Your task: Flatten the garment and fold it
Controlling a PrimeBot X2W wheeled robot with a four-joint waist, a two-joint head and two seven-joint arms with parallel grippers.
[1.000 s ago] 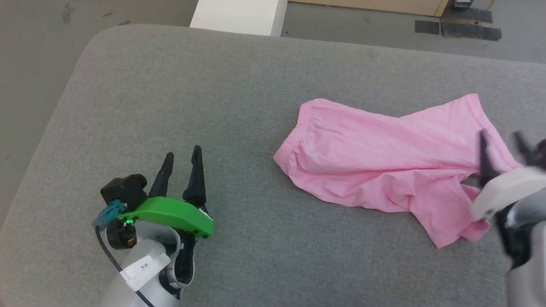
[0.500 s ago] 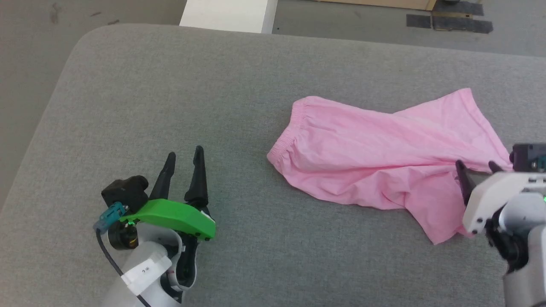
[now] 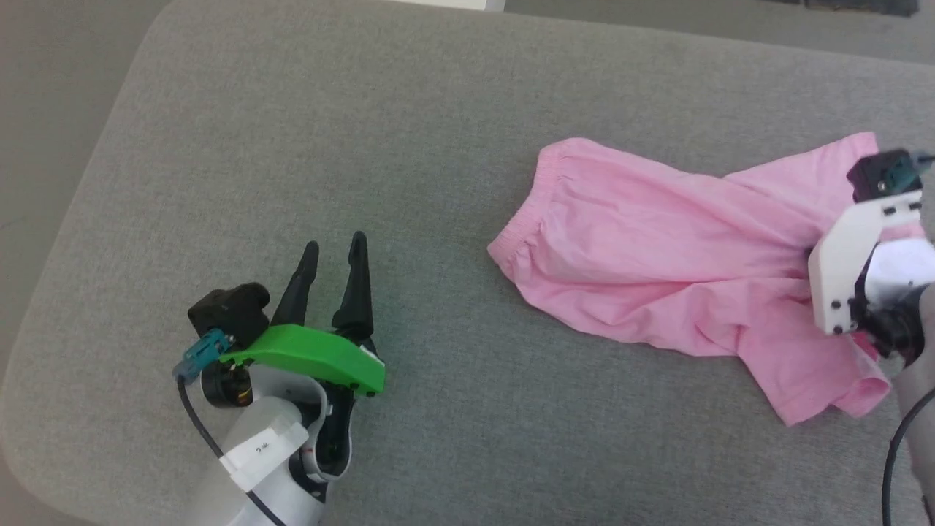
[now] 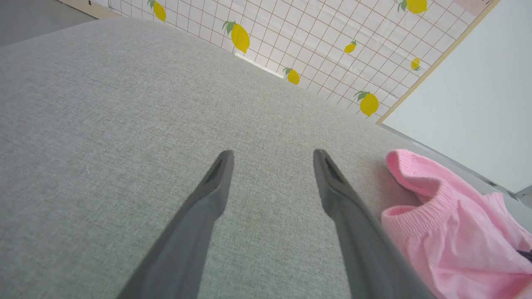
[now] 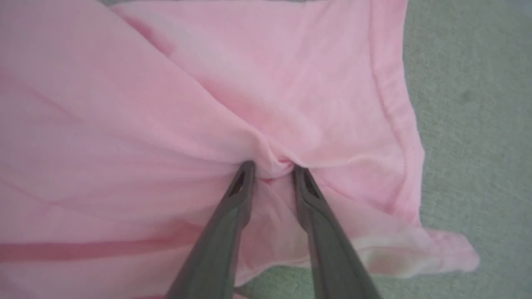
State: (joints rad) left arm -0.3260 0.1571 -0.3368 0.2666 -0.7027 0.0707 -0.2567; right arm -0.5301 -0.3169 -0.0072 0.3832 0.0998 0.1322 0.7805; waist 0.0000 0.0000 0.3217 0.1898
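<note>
The light pink garment (image 3: 657, 270) lies crumpled on the grey cushion, its gathered waistband (image 3: 522, 226) facing left and its legs trailing right. My right arm's white wrist body (image 3: 847, 263) hangs over the garment's right end. In the right wrist view my right gripper (image 5: 272, 167) points down into the garment (image 5: 166, 104), its fingers drawn in on a puckered fold of cloth. My left gripper (image 3: 334, 245) hovers open over bare cushion, well left of the waistband. In the left wrist view the left gripper (image 4: 273, 153) holds nothing, and the garment (image 4: 453, 241) lies to its right.
The grey cushion (image 3: 365, 109) has a rounded left corner, with floor beyond it. There is bare cushion between the left gripper and the garment. A lemon-patterned wall (image 4: 332, 37) and a white panel (image 4: 478, 104) stand past the cushion's far edge.
The head camera has tilted, shifting the whole picture. My right gripper has come down onto the garment's right end and narrowed around a fold. The left gripper has stayed put.
</note>
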